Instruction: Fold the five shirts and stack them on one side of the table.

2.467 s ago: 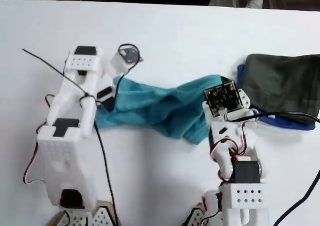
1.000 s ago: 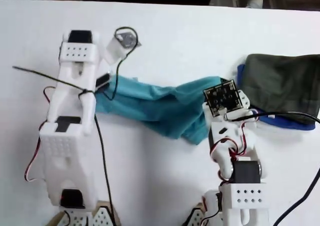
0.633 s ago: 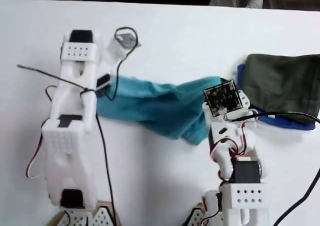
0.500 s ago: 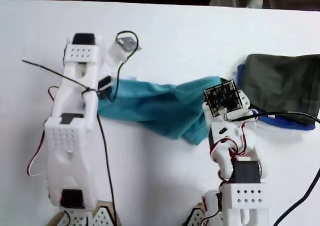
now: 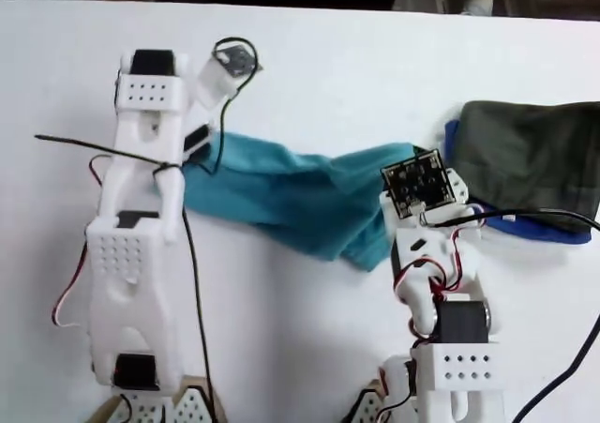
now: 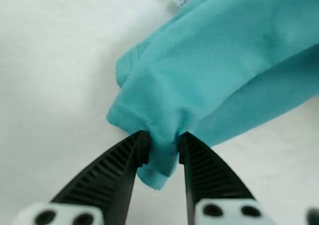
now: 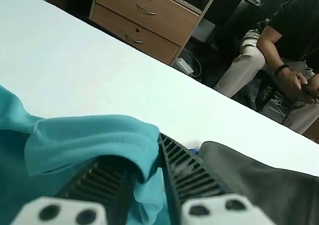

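left hand (image 6: 160, 139) has carried its end of the teal shirt (image 5: 281, 193) farther across the worktop (image 5: 356, 57), away from the robot's base; the right hand (image 7: 145, 157) has kept its place; each hand is clenched on a bunched edge of the shirt, which runs stretched and twisted between them; just beyond the right hand lies a dark green shirt (image 5: 530, 151) on a blue one (image 5: 525, 228); my worry: the left hand's thin pinch may slip under more pull, or the twist gets folded in
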Robot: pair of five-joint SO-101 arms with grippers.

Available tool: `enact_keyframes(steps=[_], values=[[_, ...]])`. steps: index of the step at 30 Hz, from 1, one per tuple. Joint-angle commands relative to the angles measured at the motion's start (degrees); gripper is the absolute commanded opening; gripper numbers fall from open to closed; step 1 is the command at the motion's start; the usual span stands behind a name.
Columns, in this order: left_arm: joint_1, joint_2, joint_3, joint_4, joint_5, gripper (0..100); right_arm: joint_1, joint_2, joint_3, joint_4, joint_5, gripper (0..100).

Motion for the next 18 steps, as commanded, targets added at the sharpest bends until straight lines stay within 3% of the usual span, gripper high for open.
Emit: enact_keyframes(steps=[1, 12, 18], values=[[-1.2, -0.3, -2.5, 0.7, 0.4, 14, 0.7, -0.7, -0.4, 0.2, -0.4, 2.1], [-1.1, -0.1, -0.7, 0.5, 0.2, 14, 0.7, -1.0, -0.4, 0.2, -0.4, 2.1], [-2.3, -0.2, 5.6, -8.6, 0.4, 14, 0.7, -1.0, -0.4, 0.2, -0.4, 2.1]])
